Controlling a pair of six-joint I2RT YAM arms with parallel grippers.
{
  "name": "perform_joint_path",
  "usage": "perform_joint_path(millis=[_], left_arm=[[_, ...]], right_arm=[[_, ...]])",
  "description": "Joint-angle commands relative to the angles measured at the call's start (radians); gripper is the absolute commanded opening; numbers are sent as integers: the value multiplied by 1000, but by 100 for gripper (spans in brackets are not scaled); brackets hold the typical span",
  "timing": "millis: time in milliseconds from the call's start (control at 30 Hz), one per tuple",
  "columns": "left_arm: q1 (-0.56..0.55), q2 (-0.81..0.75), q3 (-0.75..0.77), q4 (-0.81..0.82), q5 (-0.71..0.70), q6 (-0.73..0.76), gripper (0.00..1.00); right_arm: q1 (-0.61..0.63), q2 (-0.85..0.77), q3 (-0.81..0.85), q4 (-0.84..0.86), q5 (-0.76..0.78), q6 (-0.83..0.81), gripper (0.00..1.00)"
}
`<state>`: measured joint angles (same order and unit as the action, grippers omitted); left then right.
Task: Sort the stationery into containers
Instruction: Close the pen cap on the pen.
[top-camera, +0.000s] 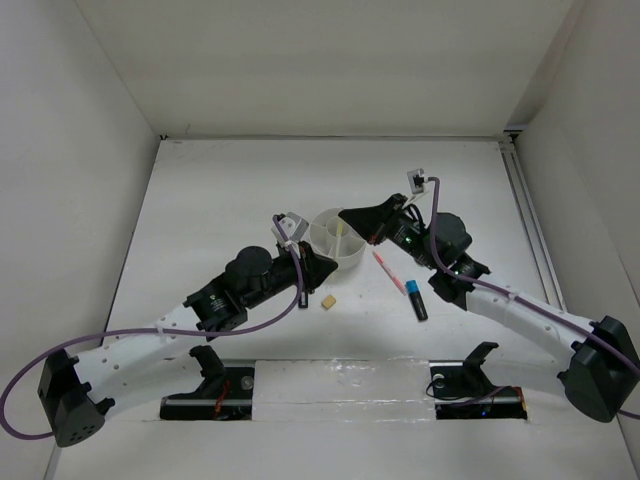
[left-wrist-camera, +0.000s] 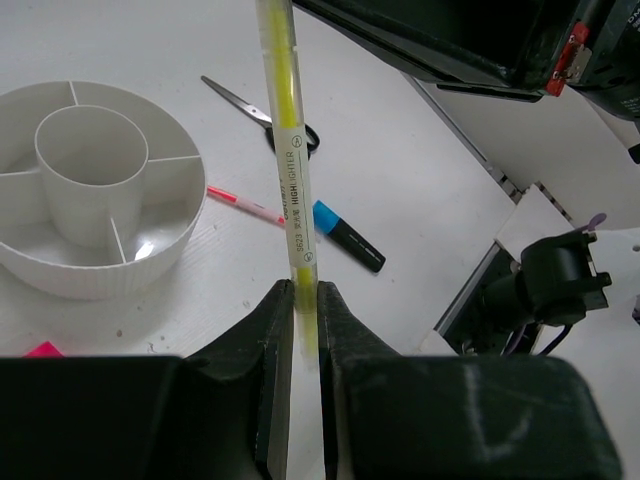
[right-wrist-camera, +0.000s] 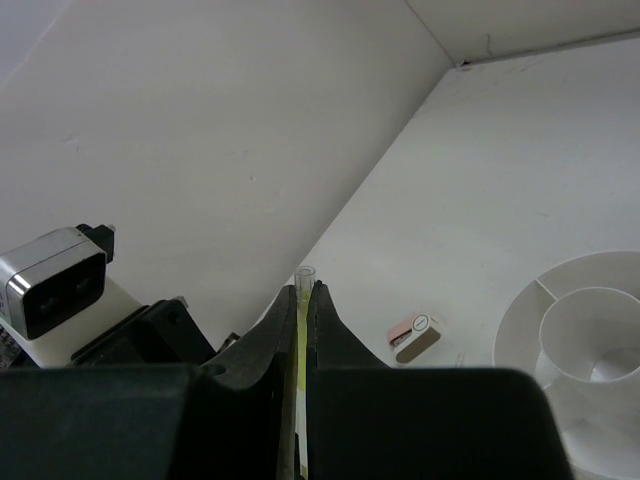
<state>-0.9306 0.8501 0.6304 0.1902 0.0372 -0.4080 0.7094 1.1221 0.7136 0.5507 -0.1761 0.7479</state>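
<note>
1. The left fingers (left-wrist-camera: 303, 288) are clenched on one end of the yellow pen (left-wrist-camera: 288, 110). The right fingers (right-wrist-camera: 302, 290) are pinched shut on its other end. The pen is therefore held in the air between the 2 arms, over the organizer (left-wrist-camera: 100, 280).
2. As I judge it, the sorting has barely begun. The compartments visible in the left wrist view hold nothing, and the yellow pen is not yet in any of them.
3. Several things are left on the desk (left-wrist-camera: 420, 180):
   - the scissors (left-wrist-camera: 235, 97)
   - the pink pen (left-wrist-camera: 245, 205)
   - the blue-capped marker (left-wrist-camera: 345, 235)
   - the tan eraser (top-camera: 327, 301)
   - a small white-and-pink piece (right-wrist-camera: 414, 337) beyond the organizer
4. Both arms crowd over the organizer, so 1 set of fingers probably has to let go before the other can lower the pen.
5. The pink pen and the marker lie close together near the organizer wall, so lifting 1 may nudge the other.
</note>
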Motion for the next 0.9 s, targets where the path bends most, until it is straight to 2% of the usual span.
perform_joint_path(millis=[0, 867], left_arm=[[4, -26, 65, 196, -37, 37, 0], [4, -46, 94, 152, -95, 55, 0]], right_arm=[[35, 13, -22, -43, -79, -24, 0], [53, 13, -49, -80, -88, -62, 0]])
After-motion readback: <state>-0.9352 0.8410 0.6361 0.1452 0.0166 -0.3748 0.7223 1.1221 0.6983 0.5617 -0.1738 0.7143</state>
